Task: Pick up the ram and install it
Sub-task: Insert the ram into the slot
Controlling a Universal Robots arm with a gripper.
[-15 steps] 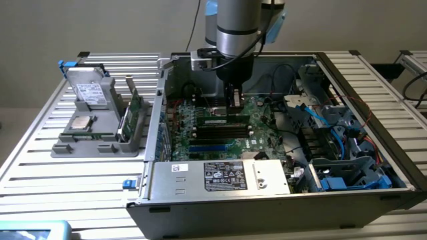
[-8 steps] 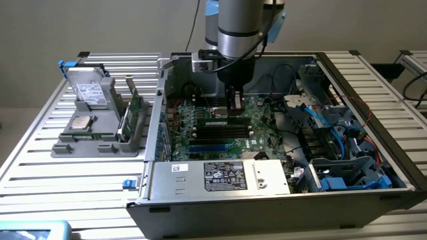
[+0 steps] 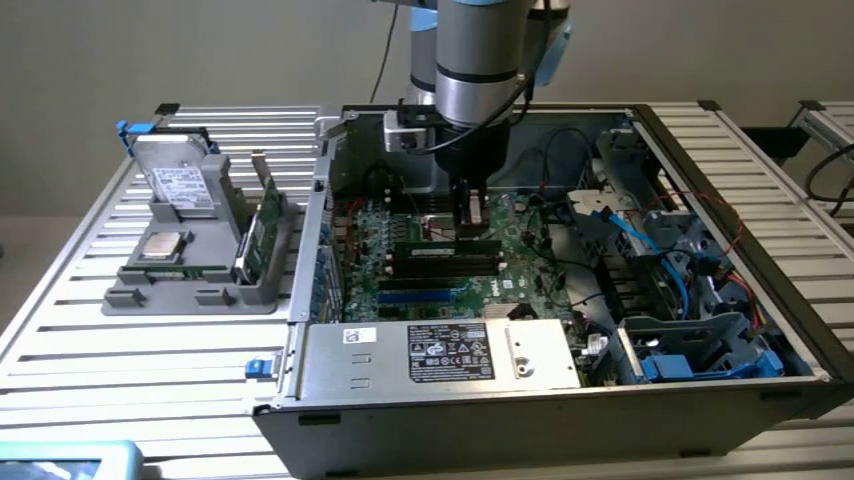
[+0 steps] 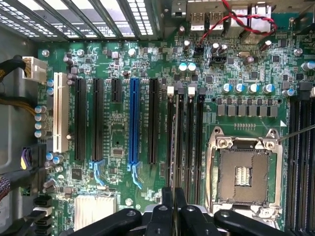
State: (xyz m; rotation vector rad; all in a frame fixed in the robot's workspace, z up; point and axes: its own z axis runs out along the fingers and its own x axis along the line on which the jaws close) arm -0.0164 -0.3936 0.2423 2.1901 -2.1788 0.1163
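Note:
The ram (image 3: 430, 244) is a slim green strip standing on edge along the black memory slots (image 3: 441, 262) of the motherboard (image 3: 521, 275) inside the open computer case. My gripper (image 3: 470, 238) comes straight down from above and is shut on the ram's upper edge near its middle. The strip sticks out on both sides of the fingers and sits low, at the slots. In the wrist view my gripper (image 4: 173, 196) has its two fingers pressed close together over the row of memory slots (image 4: 185, 142), beside the bare CPU socket (image 4: 242, 172).
The case's walls (image 3: 320, 220) ring the motherboard, with a power supply (image 3: 447, 350) at the front and cables and blue drive bays (image 3: 694, 300) at the exterior view's right. A grey holder (image 3: 200, 270) with drives and a larger green card (image 3: 271, 215) stands outside the case, at the exterior view's left.

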